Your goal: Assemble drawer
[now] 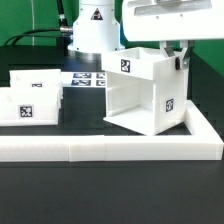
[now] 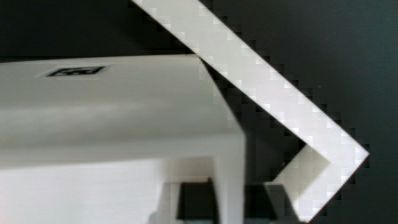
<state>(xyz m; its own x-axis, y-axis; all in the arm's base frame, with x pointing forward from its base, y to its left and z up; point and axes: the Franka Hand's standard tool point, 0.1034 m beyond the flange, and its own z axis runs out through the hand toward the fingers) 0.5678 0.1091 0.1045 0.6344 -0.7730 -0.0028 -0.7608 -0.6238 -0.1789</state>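
The white drawer housing [image 1: 145, 95] stands at the exterior view's right, inside the corner of the low white L-shaped wall [image 1: 110, 148], its open side facing front-left. My gripper [image 1: 178, 55] comes down from above and is shut on the top edge of the housing's right wall. In the wrist view the two dark fingers [image 2: 192, 200] sit on either side of a thin white wall of the housing [image 2: 107, 120], with my gripper [image 2: 237, 200] closed on it. Two small white trays [image 1: 40, 85] [image 1: 22, 112] with tags stand at the left, apart from the gripper.
The marker board [image 1: 88, 78] lies behind the trays, in front of the robot base [image 1: 90, 25]. The L-shaped wall runs along the front and up the right side, and shows as a white diagonal strip in the wrist view [image 2: 249, 80]. The table is black.
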